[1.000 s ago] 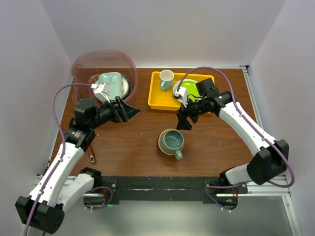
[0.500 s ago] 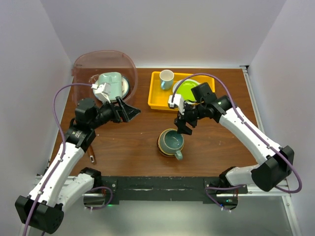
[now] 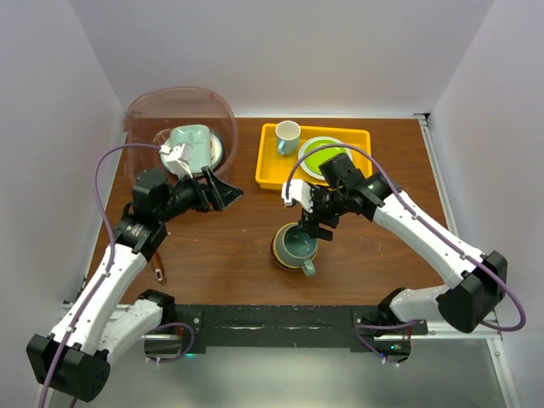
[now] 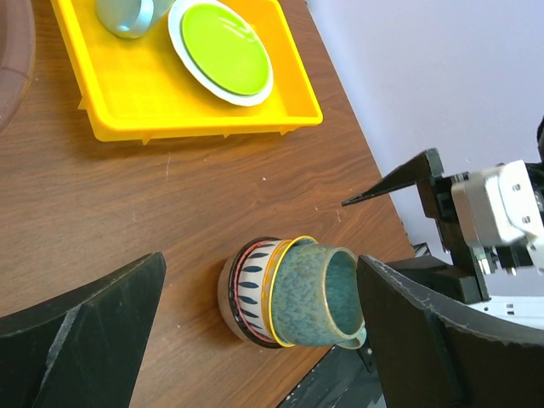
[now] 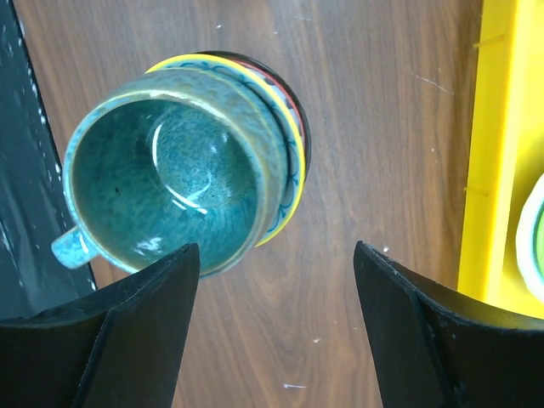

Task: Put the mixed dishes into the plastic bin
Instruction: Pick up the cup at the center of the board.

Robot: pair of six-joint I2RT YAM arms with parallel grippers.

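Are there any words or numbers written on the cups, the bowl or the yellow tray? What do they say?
None: no word, number or label can be read in any view.
The striped bowl under the teal mug carries only painted blue leaf shapes and coloured bands, no letters.
The yellow tray, lime-green plate and white cup look plain.

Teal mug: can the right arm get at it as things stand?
Probably yes. The right gripper hangs open just above the teal mug, which sits in the patterned bowl; nothing lies between them.
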